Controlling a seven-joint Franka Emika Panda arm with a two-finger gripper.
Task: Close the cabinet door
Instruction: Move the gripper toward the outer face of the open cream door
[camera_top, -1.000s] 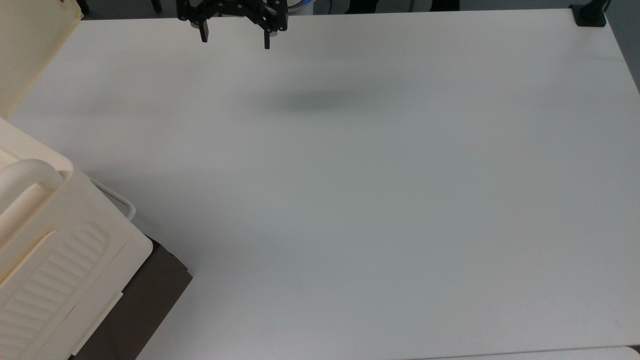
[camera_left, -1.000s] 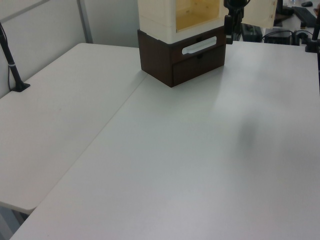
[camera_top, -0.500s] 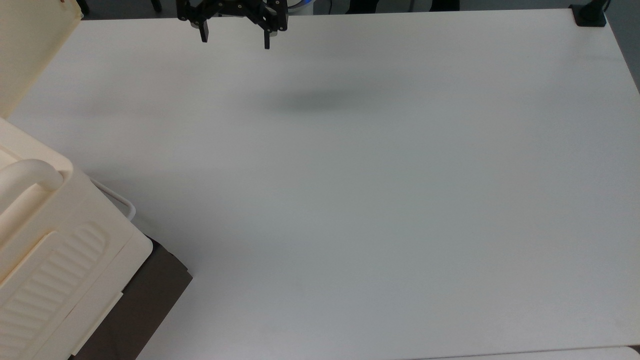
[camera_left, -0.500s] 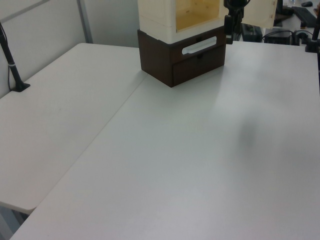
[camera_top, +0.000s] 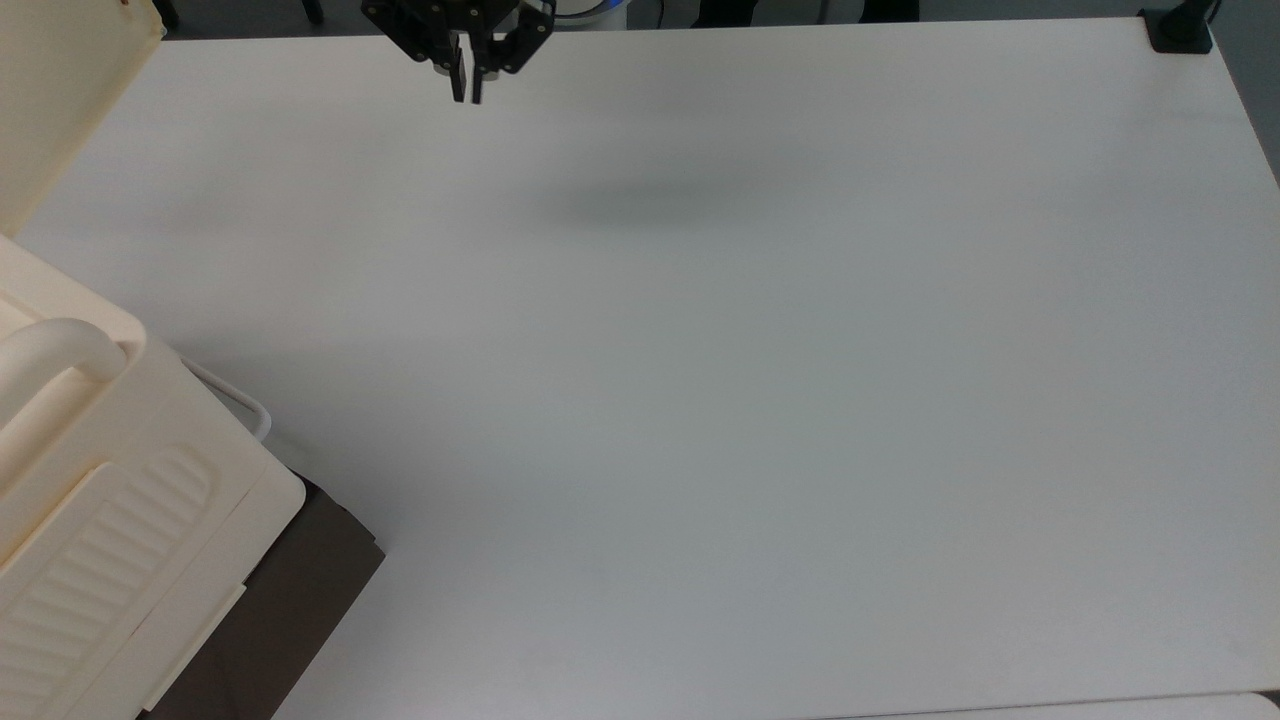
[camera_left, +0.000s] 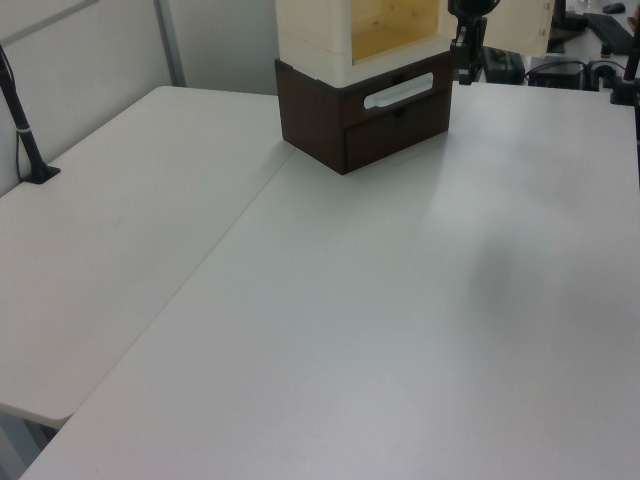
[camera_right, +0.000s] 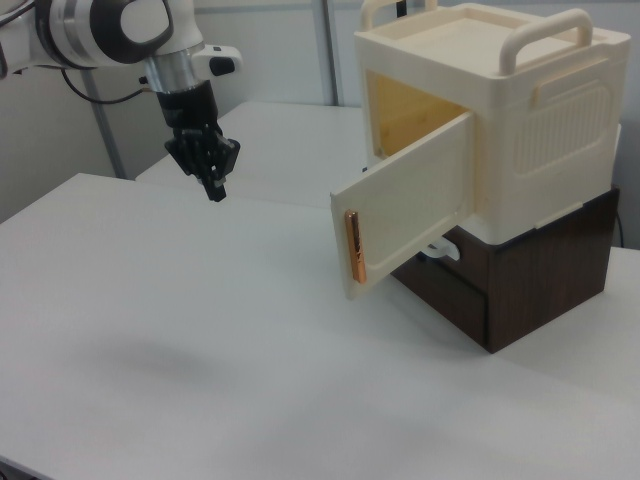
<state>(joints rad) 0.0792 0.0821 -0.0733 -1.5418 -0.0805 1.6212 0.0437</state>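
1 door to shut: the cabinet door (camera_right: 405, 205) hangs wide open, well apart from the clenched, empty gripper (camera_right: 213, 186). Best to push flat on its outer face, near the free edge, toward the cabinet (camera_right: 520, 150).

A wide white table (camera_top: 760, 380) takes up most of the scene, its surface bare apart from a soft grey shadow (camera_top: 640, 205) toward the top view's far side. In the left view a second white table (camera_left: 110, 260) butts against it on the left view's left, with a black clamp post (camera_left: 25, 130) standing at its far left edge. Another black clamp (camera_top: 1178, 28) sits at the far right corner in the top view.
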